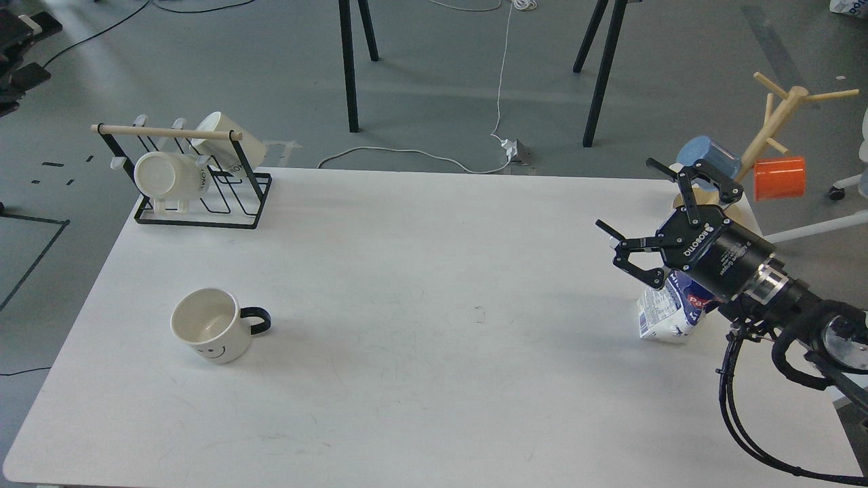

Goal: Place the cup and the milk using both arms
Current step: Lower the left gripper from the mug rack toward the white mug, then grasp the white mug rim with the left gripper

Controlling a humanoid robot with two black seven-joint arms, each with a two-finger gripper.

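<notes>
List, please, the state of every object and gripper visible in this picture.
cup: upright on the table, empty, untouched.
milk: on the table, partly hidden behind the right gripper.
right gripper: jaws open, holding nothing.
white mugs: lying on the wire rack.
blue mug, orange mug: hanging on the wooden tree.

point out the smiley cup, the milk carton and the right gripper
smiley cup [215, 337]: head view, on its cream outer wall above the drawn face
milk carton [668, 320]: head view, on its visible lower white side, below the gripper body
right gripper [633, 201]: head view, midway between its spread fingertips
</notes>
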